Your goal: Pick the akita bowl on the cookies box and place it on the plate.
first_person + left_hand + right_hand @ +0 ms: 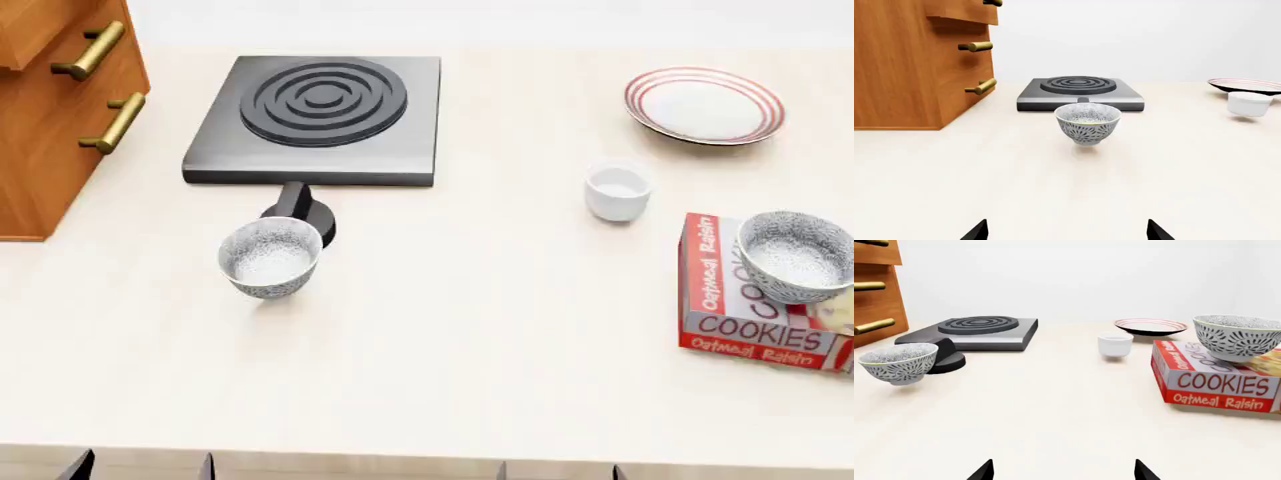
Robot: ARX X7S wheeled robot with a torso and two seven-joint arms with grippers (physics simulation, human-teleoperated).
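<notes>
The akita bowl (797,255) (1237,337) stands upright on the red-and-white cookies box (747,315) (1217,382) at the table's right edge. The red-ringed plate (703,104) (1151,326) (1247,85) lies at the back right, beyond a small white cup (618,190). My right gripper (1063,471) (558,470) is open and empty at the front edge, well short and left of the box. My left gripper (1067,231) (140,465) is open and empty too, facing a second speckled bowl (1087,123) (271,257) on the bare table.
A black single-ring hob (318,115) with its knob (300,210) sits at the back left. A wooden drawer cabinet (54,110) with brass handles stands at the far left. The white cup (1115,345) lies between the plate and the box.
</notes>
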